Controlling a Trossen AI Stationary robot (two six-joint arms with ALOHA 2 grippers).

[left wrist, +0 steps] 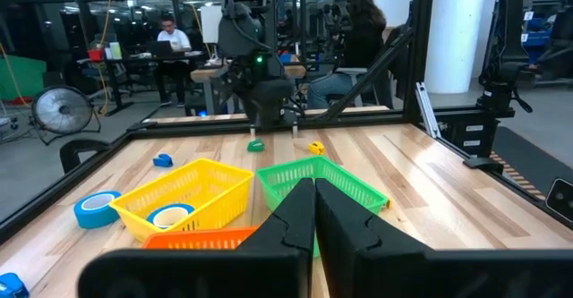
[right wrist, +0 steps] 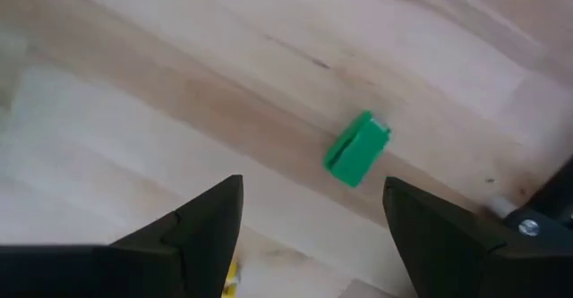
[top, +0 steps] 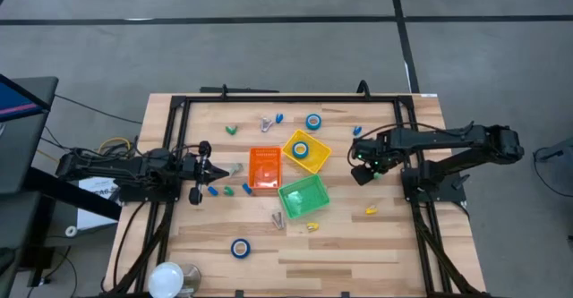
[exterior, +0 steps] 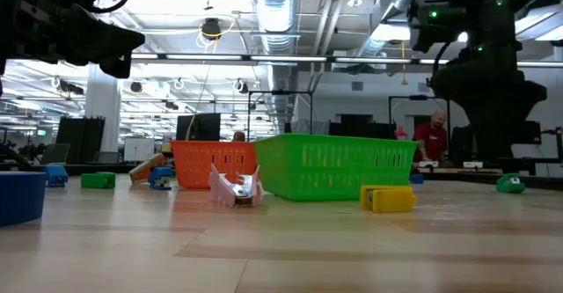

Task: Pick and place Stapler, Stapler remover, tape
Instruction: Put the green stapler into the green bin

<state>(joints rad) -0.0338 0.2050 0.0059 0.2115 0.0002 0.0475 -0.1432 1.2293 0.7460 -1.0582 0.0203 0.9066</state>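
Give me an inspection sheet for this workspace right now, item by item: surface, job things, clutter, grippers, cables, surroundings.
Surface: wooden table, black frame.
Job's things: one blue tape roll in the yellow bin; another tape roll and a third tape roll on the wood; orange bin and green bin mid-table.
Job's things too: small blue, green and yellow staplers scattered around the bins.
Grippers: left gripper shut, empty; right gripper open above a small green piece.
Cables: some at the table's left edge.
Surroundings: people at desks beyond the table.
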